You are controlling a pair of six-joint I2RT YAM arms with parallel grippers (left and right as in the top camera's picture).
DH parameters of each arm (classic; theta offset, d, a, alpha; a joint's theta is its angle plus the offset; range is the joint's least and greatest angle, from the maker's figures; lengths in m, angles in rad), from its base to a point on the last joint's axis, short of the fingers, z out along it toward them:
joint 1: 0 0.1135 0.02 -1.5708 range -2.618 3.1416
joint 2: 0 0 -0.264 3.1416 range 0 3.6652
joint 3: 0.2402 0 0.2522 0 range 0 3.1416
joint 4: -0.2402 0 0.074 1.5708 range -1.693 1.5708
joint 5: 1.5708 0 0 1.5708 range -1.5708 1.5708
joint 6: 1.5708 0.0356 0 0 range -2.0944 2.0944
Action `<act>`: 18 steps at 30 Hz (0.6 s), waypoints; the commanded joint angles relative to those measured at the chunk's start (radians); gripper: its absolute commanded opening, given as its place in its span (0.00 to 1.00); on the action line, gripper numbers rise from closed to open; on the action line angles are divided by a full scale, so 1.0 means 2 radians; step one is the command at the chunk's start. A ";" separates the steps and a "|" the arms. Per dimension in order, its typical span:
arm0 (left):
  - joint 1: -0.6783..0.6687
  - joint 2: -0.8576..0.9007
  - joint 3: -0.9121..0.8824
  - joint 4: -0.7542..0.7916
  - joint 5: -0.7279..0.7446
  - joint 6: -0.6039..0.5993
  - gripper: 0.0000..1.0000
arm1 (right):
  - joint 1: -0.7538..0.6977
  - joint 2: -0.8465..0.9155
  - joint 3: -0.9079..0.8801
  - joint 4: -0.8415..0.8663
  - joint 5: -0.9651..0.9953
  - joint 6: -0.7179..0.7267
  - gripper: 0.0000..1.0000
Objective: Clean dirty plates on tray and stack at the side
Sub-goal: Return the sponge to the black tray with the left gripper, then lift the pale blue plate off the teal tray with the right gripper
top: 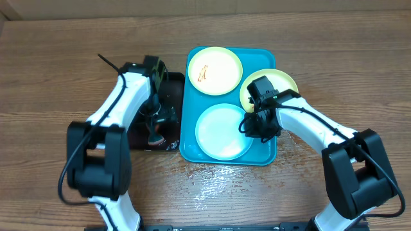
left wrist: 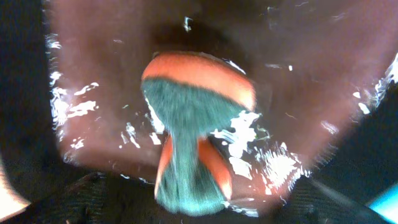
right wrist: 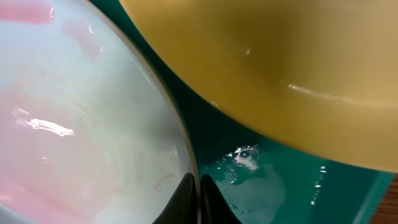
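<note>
Early stage: three round pale plastic plates (top: pixel 224 131) lie unstacked on the turquoise rectangular plastic tray (top: pixel 257 58), mid-table, nearer the far edge; one is sauce-streaked. Left gripper (top: pixel 157 125) is open above an orange-green sponge (left wrist: pixel 193 106); right gripper (right wrist: pixel 199 199) has jaws together.

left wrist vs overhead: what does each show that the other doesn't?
Left wrist only: the sponge's green scrub face and orange back, narrow at the waist, and water beads on the black tray.
Overhead only: the turquoise tray with a streaked plate, a teal-rimmed plate and a third plate partly behind the right arm.
Shared: the black tray and the sponge, which sits small below the left gripper in overhead.
</note>
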 commanded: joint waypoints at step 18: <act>0.081 -0.296 0.093 -0.039 0.091 0.019 1.00 | 0.148 -0.033 0.220 0.080 0.183 -0.119 0.04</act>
